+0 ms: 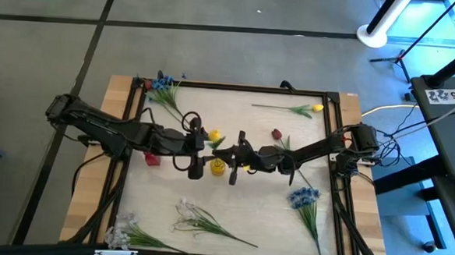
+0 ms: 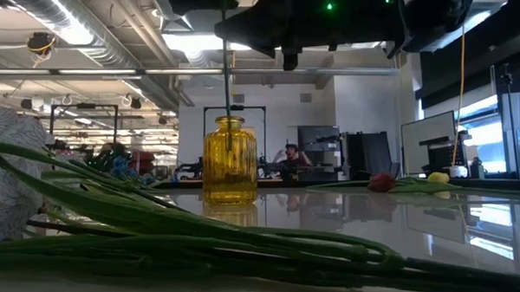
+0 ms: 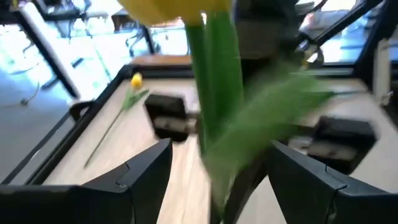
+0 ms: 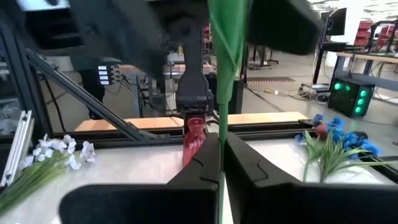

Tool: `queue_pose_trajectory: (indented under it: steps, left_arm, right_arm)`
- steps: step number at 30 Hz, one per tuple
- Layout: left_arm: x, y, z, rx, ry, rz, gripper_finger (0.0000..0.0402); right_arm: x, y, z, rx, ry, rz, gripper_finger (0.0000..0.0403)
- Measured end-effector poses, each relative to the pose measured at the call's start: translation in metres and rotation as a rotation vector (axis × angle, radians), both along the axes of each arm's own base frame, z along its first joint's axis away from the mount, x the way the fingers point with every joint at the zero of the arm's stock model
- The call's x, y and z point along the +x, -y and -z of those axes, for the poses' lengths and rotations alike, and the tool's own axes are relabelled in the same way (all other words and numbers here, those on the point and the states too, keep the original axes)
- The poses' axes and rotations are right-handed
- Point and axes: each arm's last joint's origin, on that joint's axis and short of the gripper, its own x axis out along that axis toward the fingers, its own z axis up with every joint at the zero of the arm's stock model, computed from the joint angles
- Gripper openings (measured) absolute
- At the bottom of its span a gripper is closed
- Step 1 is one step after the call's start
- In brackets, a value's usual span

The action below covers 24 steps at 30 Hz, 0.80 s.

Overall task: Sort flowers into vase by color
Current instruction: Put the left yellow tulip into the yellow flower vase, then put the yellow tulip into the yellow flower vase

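A yellow tulip [image 1: 214,135] hangs upright over the yellow glass vase [image 2: 229,160], and its stem [image 2: 228,86] reaches down into the vase's neck. My right gripper [image 4: 221,149] is shut on that stem. My left gripper [image 3: 221,165] is open, with a finger on either side of the same stem and its leaf [image 3: 267,118]; it touches neither. A red vase [image 1: 152,159] stands to the left. Loose on the table lie another yellow tulip [image 1: 314,109], a dark red bud [image 1: 276,134], blue blooms [image 1: 163,85] [image 1: 304,198] and white sprigs [image 1: 195,216]. My right gripper pinches the tulip's green stem [image 4: 221,127] between its two fingers, coming in level from the table's right with the fingers across the stem. The stem stands upright in the hold, lifted off the table, with its lower end [image 2: 229,138] inside the yellow vase.
The two arms meet over the table's middle, close together above the yellow vase. A black frame rail [image 1: 237,87] runs around the white table top. White sprigs and long green stems [image 2: 159,236] lie along the near edge. A person sits in the room beyond the table [image 2: 288,158].
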Motion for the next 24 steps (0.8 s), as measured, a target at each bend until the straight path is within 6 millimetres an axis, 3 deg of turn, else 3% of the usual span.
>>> queue_pose_trajectory:
  steps: [6, 12, 18, 24]
  left_arm:
    - [-0.009, -0.001, 0.007, 0.029, -0.106, -0.052, 0.0251]
    - [-0.04, -0.002, -0.006, 0.0, -0.129, -0.119, 0.0251]
    - [-0.081, -0.009, -0.019, -0.037, -0.148, -0.207, 0.0251]
    - [-0.093, -0.008, -0.012, -0.092, -0.171, -0.265, 0.0251]
  right_arm:
    - [0.0, 0.0, 0.004, -0.005, -0.04, 0.009, 0.0006]
    - [0.0, 0.001, 0.015, -0.015, -0.152, 0.015, 0.0018]
    - [-0.003, 0.003, 0.021, -0.022, -0.245, 0.073, 0.0096]
    - [-0.017, 0.005, 0.001, 0.004, -0.323, 0.079, 0.0191]
